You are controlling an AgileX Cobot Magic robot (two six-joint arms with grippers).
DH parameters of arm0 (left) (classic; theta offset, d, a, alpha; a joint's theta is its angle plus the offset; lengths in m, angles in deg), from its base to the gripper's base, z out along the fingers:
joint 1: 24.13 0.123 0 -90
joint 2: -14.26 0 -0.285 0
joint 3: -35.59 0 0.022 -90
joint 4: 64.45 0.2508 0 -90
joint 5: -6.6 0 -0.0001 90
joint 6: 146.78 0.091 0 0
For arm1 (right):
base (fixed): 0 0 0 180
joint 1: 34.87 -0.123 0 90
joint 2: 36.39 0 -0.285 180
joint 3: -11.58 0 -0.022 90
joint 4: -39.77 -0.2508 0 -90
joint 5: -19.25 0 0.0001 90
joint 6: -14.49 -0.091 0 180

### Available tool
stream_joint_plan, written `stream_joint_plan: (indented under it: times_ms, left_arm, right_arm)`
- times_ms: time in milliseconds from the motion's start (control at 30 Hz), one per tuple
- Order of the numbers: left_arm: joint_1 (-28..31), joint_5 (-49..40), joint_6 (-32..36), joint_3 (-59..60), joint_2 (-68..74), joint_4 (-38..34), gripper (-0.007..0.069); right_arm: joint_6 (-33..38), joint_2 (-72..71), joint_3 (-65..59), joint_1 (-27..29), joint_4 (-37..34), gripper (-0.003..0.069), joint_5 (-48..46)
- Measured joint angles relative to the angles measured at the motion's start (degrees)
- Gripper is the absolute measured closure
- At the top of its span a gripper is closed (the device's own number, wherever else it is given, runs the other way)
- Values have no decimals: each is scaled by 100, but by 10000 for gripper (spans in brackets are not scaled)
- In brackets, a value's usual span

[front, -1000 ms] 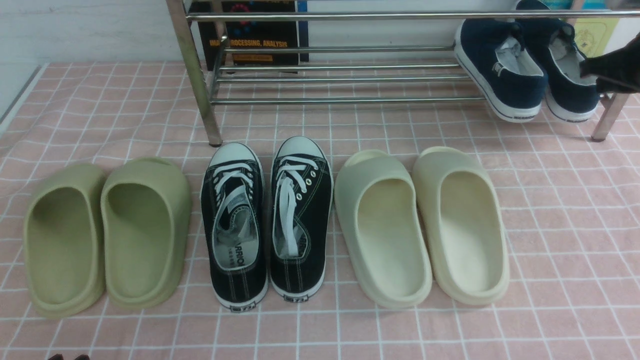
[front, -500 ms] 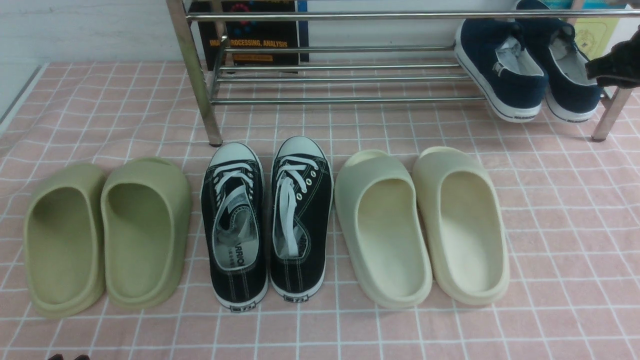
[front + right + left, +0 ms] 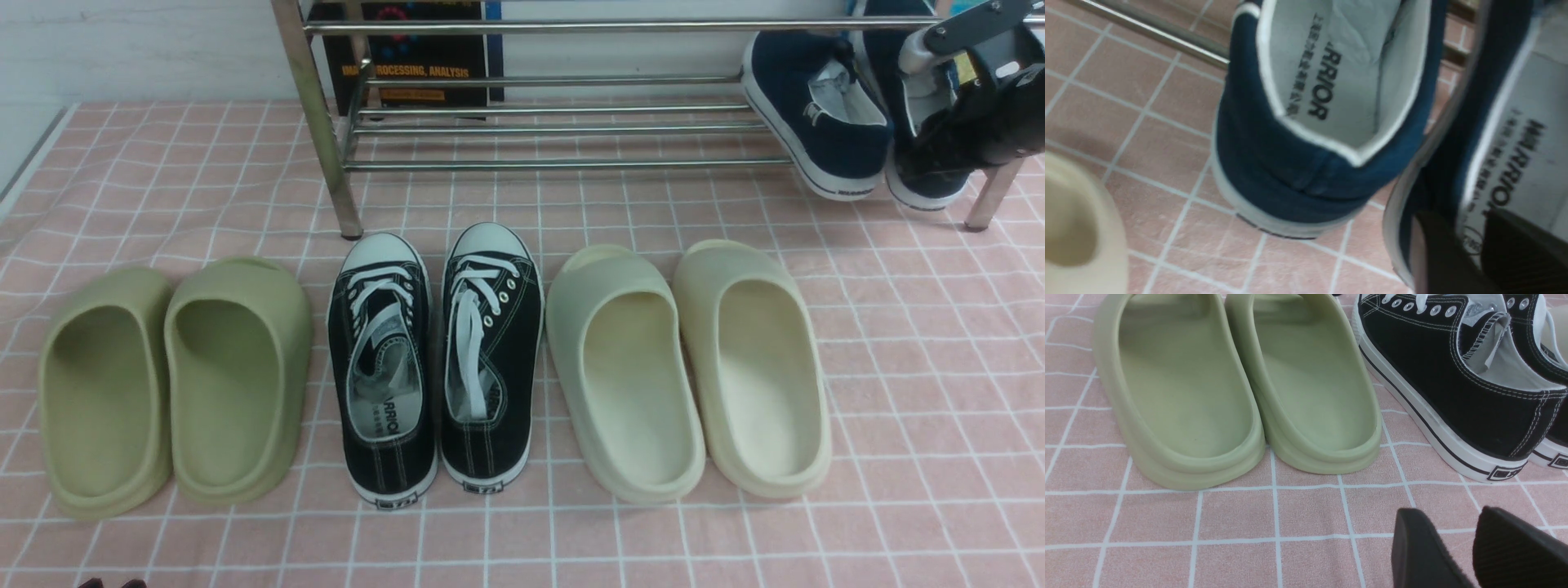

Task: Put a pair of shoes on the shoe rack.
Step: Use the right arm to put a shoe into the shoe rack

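Observation:
Two navy-blue shoes lie heels toward me on the right end of the chrome shoe rack (image 3: 555, 163): the left shoe (image 3: 816, 122) (image 3: 1298, 163) and the right shoe (image 3: 918, 194) (image 3: 1515, 122). My right gripper (image 3: 939, 155) (image 3: 1459, 214) sits at the right shoe's heel. One finger is outside the heel wall and one inside on the insole. A narrow gap shows between them, so it is slightly open. My left gripper (image 3: 1447, 510) hovers open and empty over the cloth near the table's front edge.
On the pink checked cloth (image 3: 939, 392) stand a green slipper pair (image 3: 171, 384) (image 3: 1241, 396), black lace-up sneakers (image 3: 437, 367) (image 3: 1453, 388) and cream slippers (image 3: 694, 376) (image 3: 1073, 228). A dark poster (image 3: 408, 57) leans behind the rack. A rack leg (image 3: 992, 196) is beside my right gripper.
My right arm has come further in from the right and down over the right navy shoe's heel. Its jaws have parted from shut. The left arm has not moved.

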Motion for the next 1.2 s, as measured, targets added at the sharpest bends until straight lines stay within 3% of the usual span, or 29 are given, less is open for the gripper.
stream_joint_plan:
  times_ms: [100,467,733,967,1200]
  left_arm:
    - [0,0,0,0,0,-32,385]
    - [0,0,0,0,0,-32,385]
    - [0,0,0,0,0,0,385]
    - [0,0,0,0,0,-32,385]
    - [0,0,0,0,0,0,385]
  right_arm:
    - [0,-27,-5,-26,-11,634,-55]
    - [275,-395,-5,-20,591,632,-358]
    - [303,-225,-5,-73,645,632,420]
    - [316,-200,-5,-73,793,632,539]
    - [316,-224,-9,-73,1022,540,547]
